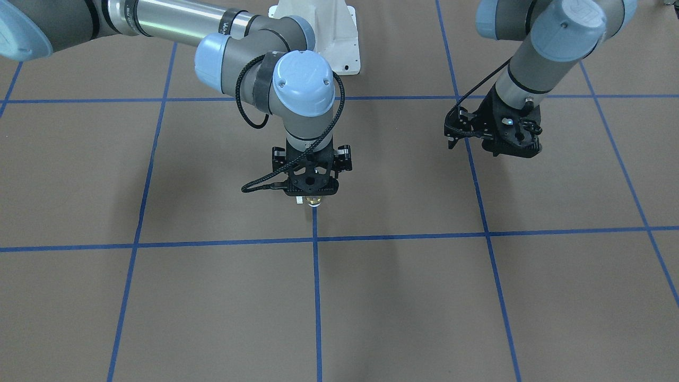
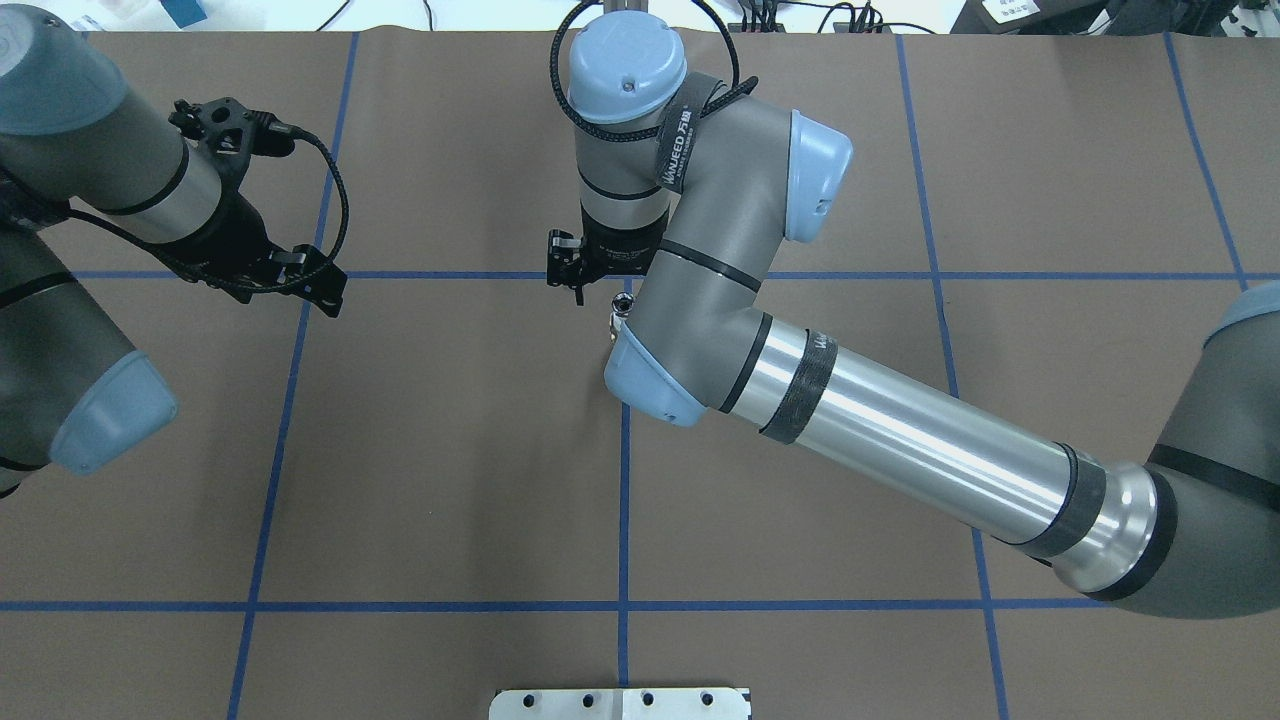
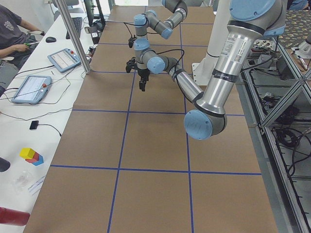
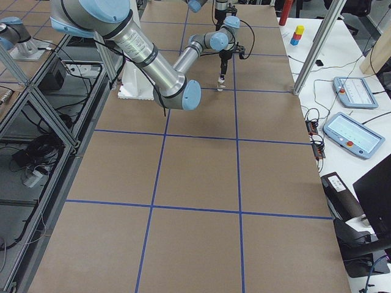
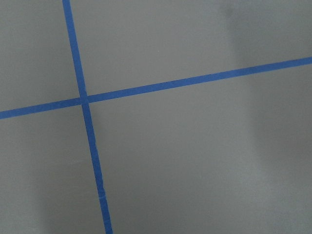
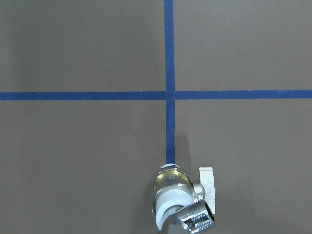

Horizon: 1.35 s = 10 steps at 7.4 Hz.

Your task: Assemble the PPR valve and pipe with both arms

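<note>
The right claw point(image 1: 313, 197) is wide open above the valve point(image 6: 171, 195) and pipe point(image 6: 197, 218) on the bench point(image 1: 403, 297). The left claw point(image 1: 493, 132) hangs empty; I cannot tell how wide.

My own wrist hides my right gripper's point(image 1: 313, 197) fingers; the PPR valve point(image 6: 171, 187) and pipe point(image 6: 197, 220) are cut off in my right wrist view.
</note>
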Each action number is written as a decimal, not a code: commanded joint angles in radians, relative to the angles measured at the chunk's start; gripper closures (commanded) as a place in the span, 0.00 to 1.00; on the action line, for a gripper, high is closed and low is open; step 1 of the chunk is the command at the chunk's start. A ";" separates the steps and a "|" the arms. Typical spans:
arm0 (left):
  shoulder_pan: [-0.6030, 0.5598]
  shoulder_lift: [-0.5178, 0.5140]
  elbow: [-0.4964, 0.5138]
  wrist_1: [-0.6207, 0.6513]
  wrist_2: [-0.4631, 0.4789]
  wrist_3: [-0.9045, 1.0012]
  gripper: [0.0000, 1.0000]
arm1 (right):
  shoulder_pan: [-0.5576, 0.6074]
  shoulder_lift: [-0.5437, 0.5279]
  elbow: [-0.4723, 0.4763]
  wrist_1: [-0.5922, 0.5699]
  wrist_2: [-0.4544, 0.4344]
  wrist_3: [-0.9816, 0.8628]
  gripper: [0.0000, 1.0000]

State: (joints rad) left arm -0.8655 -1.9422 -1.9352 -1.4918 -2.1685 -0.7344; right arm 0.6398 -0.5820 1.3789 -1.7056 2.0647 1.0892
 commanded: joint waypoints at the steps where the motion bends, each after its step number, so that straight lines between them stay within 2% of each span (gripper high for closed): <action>1: -0.012 0.006 -0.020 0.002 -0.001 0.009 0.00 | 0.049 -0.092 0.146 -0.008 0.046 0.003 0.00; 2: -0.027 0.019 -0.037 0.005 -0.002 0.018 0.00 | 0.075 -0.248 0.333 -0.008 0.049 0.001 0.00; 3: -0.052 0.075 -0.085 0.005 -0.004 0.048 0.00 | 0.115 -0.397 0.473 -0.005 0.054 -0.008 0.00; 4: -0.099 0.127 -0.108 0.007 -0.004 0.155 0.00 | 0.144 -0.494 0.564 -0.005 0.054 -0.012 0.00; 5: -0.143 0.193 -0.132 0.005 -0.005 0.232 0.00 | 0.185 -0.575 0.609 -0.005 0.054 -0.061 0.00; 6: -0.206 0.245 -0.143 0.007 -0.007 0.345 0.01 | 0.263 -0.669 0.629 0.000 0.084 -0.212 0.00; 7: -0.269 0.293 -0.142 0.005 -0.045 0.424 0.00 | 0.375 -0.781 0.631 0.006 0.166 -0.391 0.00; 8: -0.356 0.316 -0.117 0.008 -0.123 0.513 0.00 | 0.491 -0.889 0.646 0.006 0.190 -0.584 0.00; 10: -0.467 0.333 -0.020 0.010 -0.146 0.682 0.00 | 0.663 -1.059 0.634 0.004 0.225 -0.899 0.00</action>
State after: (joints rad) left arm -1.2617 -1.6216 -2.0127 -1.4833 -2.2953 -0.1562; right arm 1.1901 -1.5315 2.0192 -1.7010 2.2632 0.3947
